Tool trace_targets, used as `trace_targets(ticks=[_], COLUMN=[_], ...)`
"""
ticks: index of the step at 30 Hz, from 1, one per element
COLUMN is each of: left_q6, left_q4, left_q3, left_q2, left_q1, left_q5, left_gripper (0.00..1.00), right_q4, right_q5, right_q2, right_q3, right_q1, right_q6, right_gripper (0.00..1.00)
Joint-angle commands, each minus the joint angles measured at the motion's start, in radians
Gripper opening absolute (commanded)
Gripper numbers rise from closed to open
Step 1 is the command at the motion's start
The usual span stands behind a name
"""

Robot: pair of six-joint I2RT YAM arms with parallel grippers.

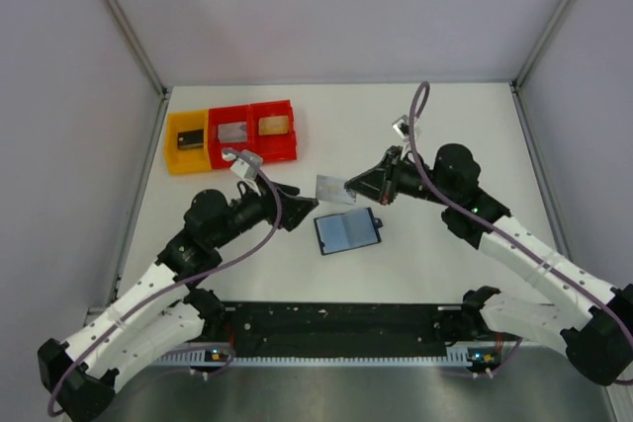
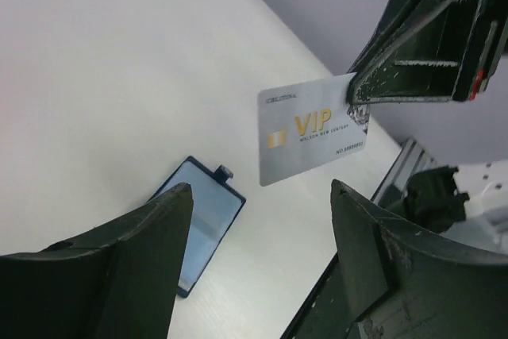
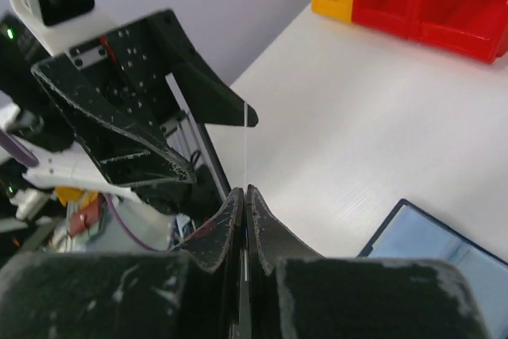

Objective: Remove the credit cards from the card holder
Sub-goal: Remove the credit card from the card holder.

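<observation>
Right jaws pinch the card (image 2: pixel 309 129) by its edge above the bench (image 1: pixel 445 126); left jaws spread wide, empty, near it.

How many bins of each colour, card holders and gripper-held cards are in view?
Red bins: 2
Yellow bin: 1
Card holder: 1
VIP card, held: 1
Total: 5
</observation>
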Motion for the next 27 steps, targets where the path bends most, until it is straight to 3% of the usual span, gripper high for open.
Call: trace_targets(ticks=[1,5,14,21,27], left_q6=[-0.366,-0.512,-0.600,-0.598,-0.595], left_q4=[0.406,0.549,0.657,0.707,0.721], left_q3=[-0.143,-0.213,-0.177,-0.147,-0.119], left_q2=[-0.042,-0.011,0.093,0.147,0.179], left_q1=[0.001,-0.006,-0.027,-0.027,-0.027], left_q5=[-0.138,-0.117,-0.129,-0.120,-0.110], left_gripper=[0.74,0.75,0.71,0.67,0.56], right_q4=[0.416,0.539,0.645,0.659,0.684], right_q5=[0.197,0.288,0.412,0.411,0.399], right_q2=[-0.045,-0.041,-0.032,-0.021,-0.010], right_q3=[-0.132,-0.193,-0.256,-0.260,-0.267], right_q1=[-0.002,0.028,0.076,0.087,0.100], right_q6=[0.367,0.490,0.604,0.619,0.645], right_gripper=[0.00,0.00,0.00,0.00,0.00])
